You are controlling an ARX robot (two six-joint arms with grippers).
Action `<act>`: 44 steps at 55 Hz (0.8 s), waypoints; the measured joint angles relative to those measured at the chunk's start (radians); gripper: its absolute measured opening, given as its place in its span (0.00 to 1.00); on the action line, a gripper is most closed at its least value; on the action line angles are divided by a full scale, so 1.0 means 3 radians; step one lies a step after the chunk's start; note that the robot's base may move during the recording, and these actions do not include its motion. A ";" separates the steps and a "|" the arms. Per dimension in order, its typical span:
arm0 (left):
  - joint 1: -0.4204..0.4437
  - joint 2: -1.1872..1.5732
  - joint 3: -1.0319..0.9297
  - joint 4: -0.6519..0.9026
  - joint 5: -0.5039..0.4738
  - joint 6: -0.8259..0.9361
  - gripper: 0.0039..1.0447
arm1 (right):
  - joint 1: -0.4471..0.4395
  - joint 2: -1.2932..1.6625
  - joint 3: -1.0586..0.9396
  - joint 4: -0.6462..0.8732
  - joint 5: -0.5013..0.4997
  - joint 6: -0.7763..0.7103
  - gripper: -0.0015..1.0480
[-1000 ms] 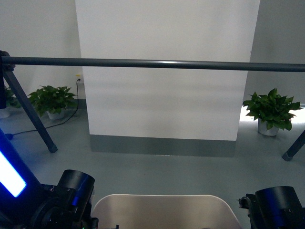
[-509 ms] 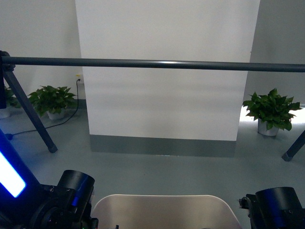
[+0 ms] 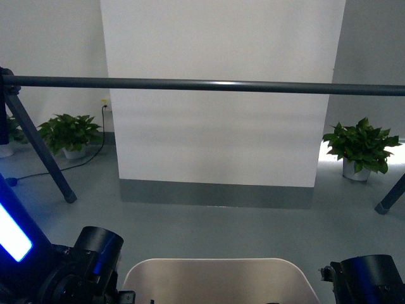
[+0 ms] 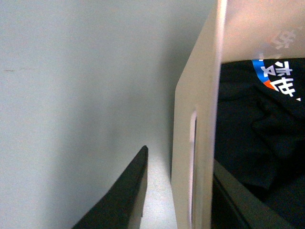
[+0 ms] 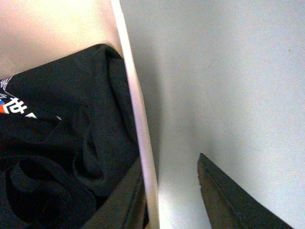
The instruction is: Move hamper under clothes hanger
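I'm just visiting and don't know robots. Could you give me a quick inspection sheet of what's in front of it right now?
Surface: grey floor, bare.
Job's things: beige hamper at the near edge, short of the clothes hanger bar; black T-shirt inside.
Clutter: nothing seen.
Grippers: left pincer and right pincer each straddle a hamper wall, one finger inside, one outside; a gap shows beside each outer finger.
Cables: black cord from a wall socket across the floor.
Surroundings: white wall panel, potted plants left and right.
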 joint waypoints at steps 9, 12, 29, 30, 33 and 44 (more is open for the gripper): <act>0.0041 0.0000 -0.0031 0.0057 -0.0048 -0.0051 0.67 | -0.0027 0.0000 -0.0031 0.0033 0.0081 0.0031 0.62; 0.0050 0.0000 -0.0041 0.0100 -0.0050 -0.0079 0.76 | -0.0041 0.0000 -0.0043 0.0047 0.0090 0.0036 0.70; 0.0037 -0.0235 -0.0086 0.0304 0.0022 -0.0125 0.94 | -0.0071 -0.0094 -0.0131 0.0156 0.0126 0.0095 0.92; 0.0034 -0.0270 -0.0086 0.0317 0.0027 -0.0141 0.94 | -0.0070 -0.0117 -0.0136 0.0168 0.0132 0.0097 0.92; 0.0023 -0.0361 -0.0086 0.0342 0.0042 -0.0161 0.94 | -0.0067 -0.0193 -0.0146 0.0203 0.0134 0.0108 0.92; -0.0015 -0.0539 -0.0086 0.0380 0.0081 -0.0189 0.94 | -0.0065 -0.0425 -0.0181 0.0296 0.0134 0.0146 0.92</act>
